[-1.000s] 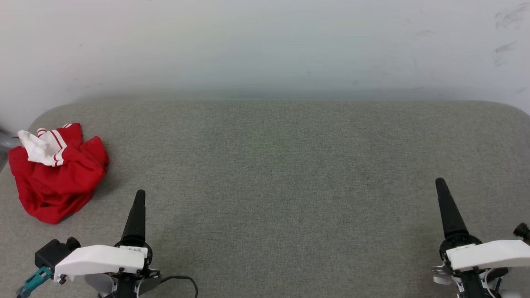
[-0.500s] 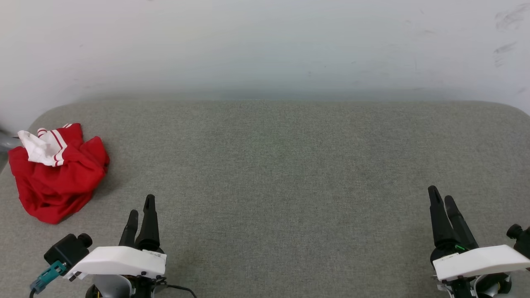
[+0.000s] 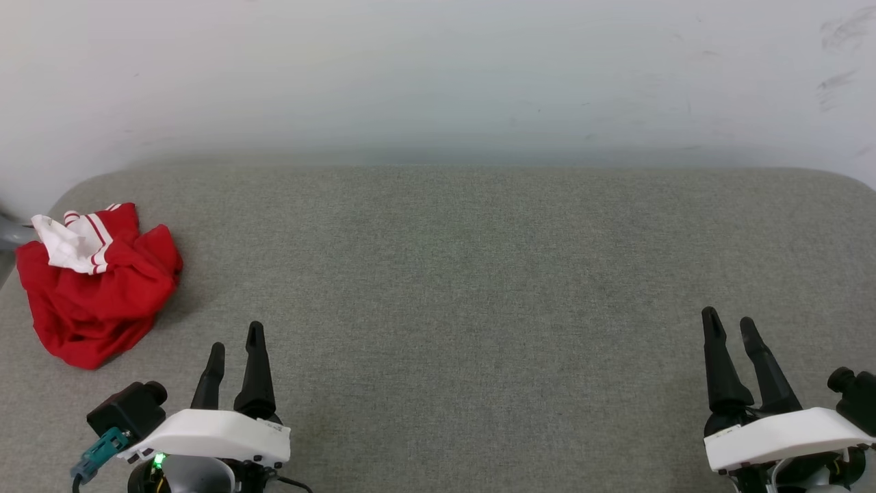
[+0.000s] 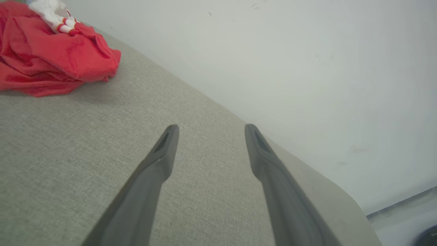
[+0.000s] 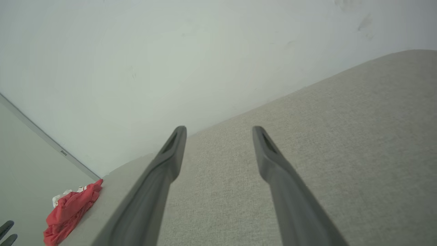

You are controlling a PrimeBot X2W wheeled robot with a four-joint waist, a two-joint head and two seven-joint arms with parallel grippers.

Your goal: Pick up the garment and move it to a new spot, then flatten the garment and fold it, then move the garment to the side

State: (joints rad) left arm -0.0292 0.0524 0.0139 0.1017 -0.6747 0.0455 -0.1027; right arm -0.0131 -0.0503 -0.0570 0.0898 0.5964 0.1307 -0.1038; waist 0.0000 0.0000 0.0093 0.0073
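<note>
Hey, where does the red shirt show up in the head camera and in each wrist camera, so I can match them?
Head view: the garment lies crumpled at the left edge, near the far left corner of the grey surface.
Left wrist view: garment in the top left corner.
Right wrist view: garment small at the bottom left, by the surface's edge.
Shared landmark: the line where grey surface meets white wall.
</note>
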